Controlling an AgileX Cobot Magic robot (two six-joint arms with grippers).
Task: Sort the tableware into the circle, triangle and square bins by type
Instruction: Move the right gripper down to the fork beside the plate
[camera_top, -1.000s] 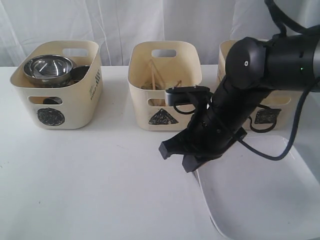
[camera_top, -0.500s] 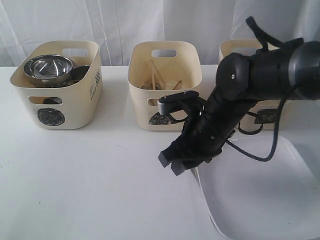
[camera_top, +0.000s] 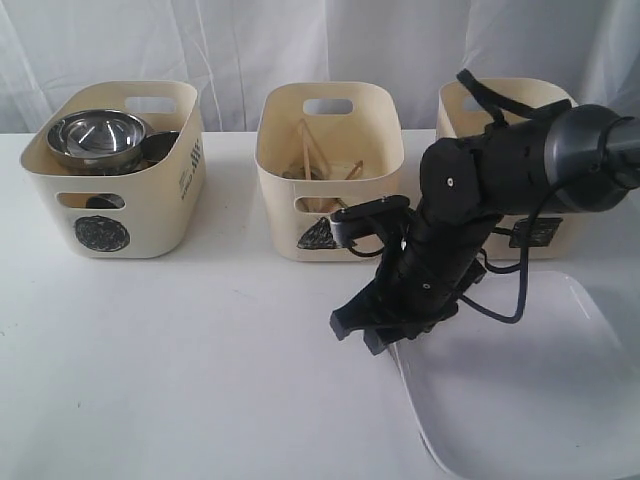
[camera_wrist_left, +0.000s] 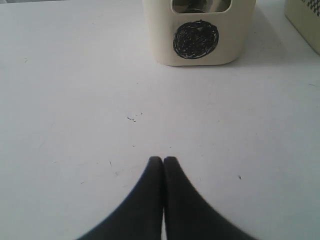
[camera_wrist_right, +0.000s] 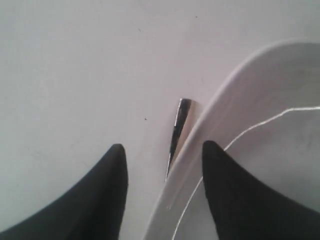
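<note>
Currently right gripper (camera_wrist_right: 162, 146) jaws spread, empty, straddling the white square plate (camera_wrist_right: 220, 112) corner rim, probably lining up a pinch on the thin steel strip for the triangle bin. Thin steel strip (camera_wrist_right: 179, 127) tucked against rim. Left gripper (camera_wrist_left: 163, 161) closed, idle, facing circle bin (camera_wrist_left: 197, 55).

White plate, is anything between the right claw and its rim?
Yes, a thin steel utensil: the right claw, open, straddles the white plate at its rim. The utensil lies on the table against that rim, seemingly tucked partly under it, between the fingers, so closing might pinch it too.
</note>
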